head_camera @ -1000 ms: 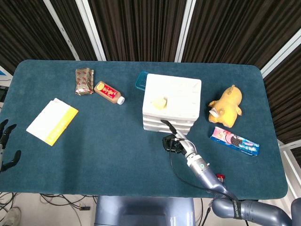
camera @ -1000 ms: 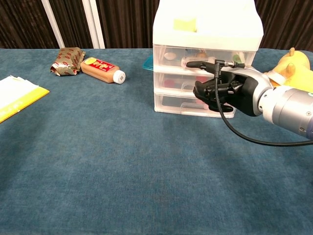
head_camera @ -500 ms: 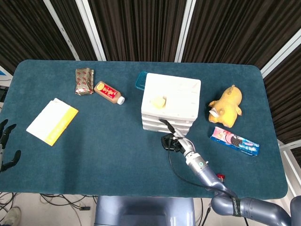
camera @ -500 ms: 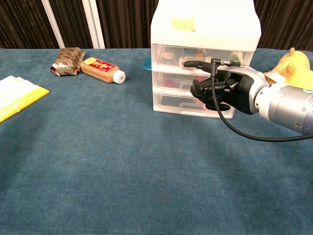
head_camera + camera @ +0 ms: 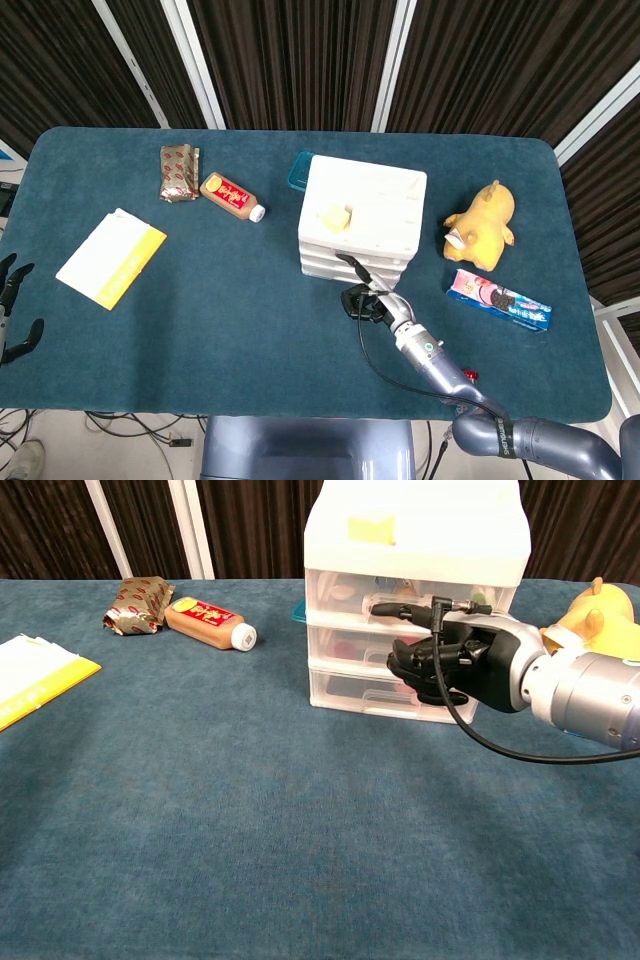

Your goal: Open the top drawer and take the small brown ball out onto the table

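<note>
A white three-drawer unit (image 5: 365, 205) (image 5: 415, 530) stands mid-table with a yellow note on its lid. Its top drawer (image 5: 345, 590) is closed; blurred shapes show through the front, and I cannot make out the brown ball. My right hand (image 5: 368, 300) (image 5: 460, 665) is right in front of the unit, most fingers curled in, while one finger (image 5: 395, 608) reaches across the top drawer's handle and touches it. My left hand (image 5: 12, 300) hangs at the table's far left edge, fingers apart, holding nothing.
A yellow plush toy (image 5: 480, 225) and a biscuit pack (image 5: 498, 300) lie right of the unit. A brown bottle (image 5: 230, 195), a snack packet (image 5: 179, 172) and a yellow-white booklet (image 5: 110, 257) lie to the left. A teal box (image 5: 300, 172) sits behind the unit.
The whole drawer unit has slid a little to the left, with my right hand moving along against its front. The top drawer stays closed. The left hand has not moved.
</note>
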Tool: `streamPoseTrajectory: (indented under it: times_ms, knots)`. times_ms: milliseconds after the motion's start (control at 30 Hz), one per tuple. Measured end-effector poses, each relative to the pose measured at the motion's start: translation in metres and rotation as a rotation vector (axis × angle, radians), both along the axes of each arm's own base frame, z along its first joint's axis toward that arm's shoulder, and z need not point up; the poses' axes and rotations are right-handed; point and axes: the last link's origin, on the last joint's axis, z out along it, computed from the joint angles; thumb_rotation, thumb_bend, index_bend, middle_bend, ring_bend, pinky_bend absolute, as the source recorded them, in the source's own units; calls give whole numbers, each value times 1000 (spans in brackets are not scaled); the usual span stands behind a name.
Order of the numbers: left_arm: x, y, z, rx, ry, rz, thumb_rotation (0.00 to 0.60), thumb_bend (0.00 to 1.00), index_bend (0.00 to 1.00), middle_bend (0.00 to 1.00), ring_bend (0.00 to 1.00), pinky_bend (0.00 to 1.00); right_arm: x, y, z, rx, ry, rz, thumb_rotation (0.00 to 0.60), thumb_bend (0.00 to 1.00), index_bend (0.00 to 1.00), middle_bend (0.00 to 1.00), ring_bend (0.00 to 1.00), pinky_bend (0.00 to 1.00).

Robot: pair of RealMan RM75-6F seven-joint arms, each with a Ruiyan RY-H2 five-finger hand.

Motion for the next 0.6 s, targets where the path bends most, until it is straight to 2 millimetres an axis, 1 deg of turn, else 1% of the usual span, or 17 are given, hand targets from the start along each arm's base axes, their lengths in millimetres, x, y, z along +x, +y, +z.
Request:
streamPoseTrajectory:
  times_ms: [200,600]
  knots:
    - [0,0,0,1,2,1,600,377,97,0,0,0,-2,2,1,13,-10,7,600,720,161,823,896,1000]
    - [-1,0,0,1,6,4,600,377,97,0,0,0,-5,9,0,38,-10,35,600,721,160,823,895,1000]
